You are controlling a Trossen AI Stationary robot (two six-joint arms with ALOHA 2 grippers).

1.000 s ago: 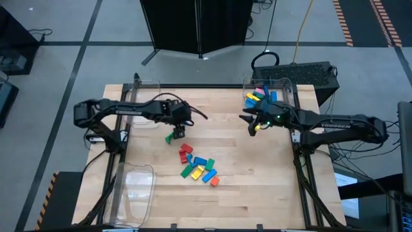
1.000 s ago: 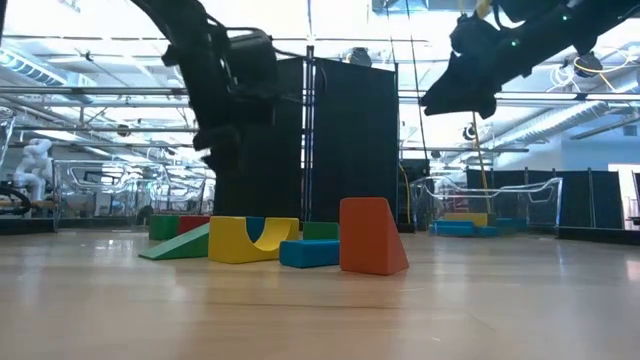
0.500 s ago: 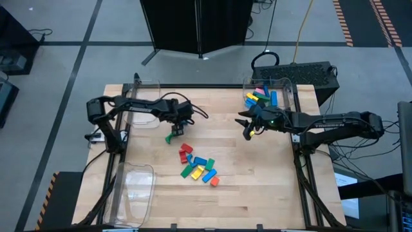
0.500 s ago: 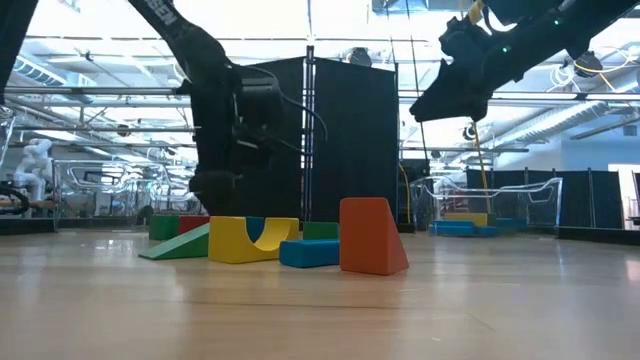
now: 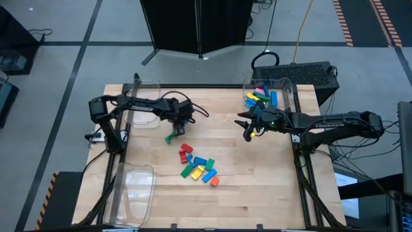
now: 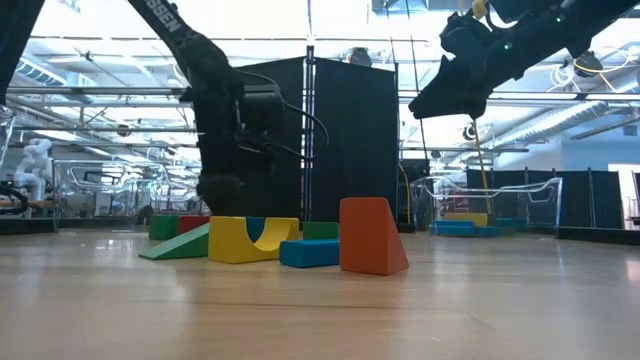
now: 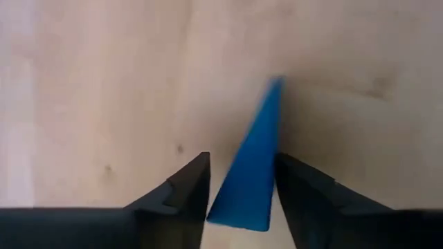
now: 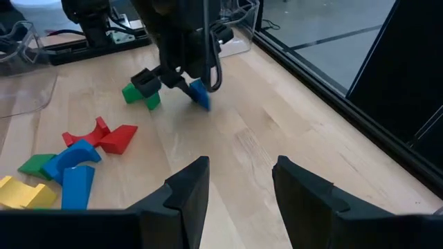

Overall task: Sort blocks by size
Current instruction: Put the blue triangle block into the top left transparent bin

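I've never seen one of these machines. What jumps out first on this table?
The left gripper has a blue wedge block between its fingers near the table's middle. Below it lies a bright pile of blocks, and a clear bin at the far right corner holds more. The right gripper hovers empty, fingers apart.

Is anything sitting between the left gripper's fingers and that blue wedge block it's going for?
Nothing visible does. The blue wedge block already sits between the left gripper's fingers on bare wood. A green block lies beside it, not in the gap.
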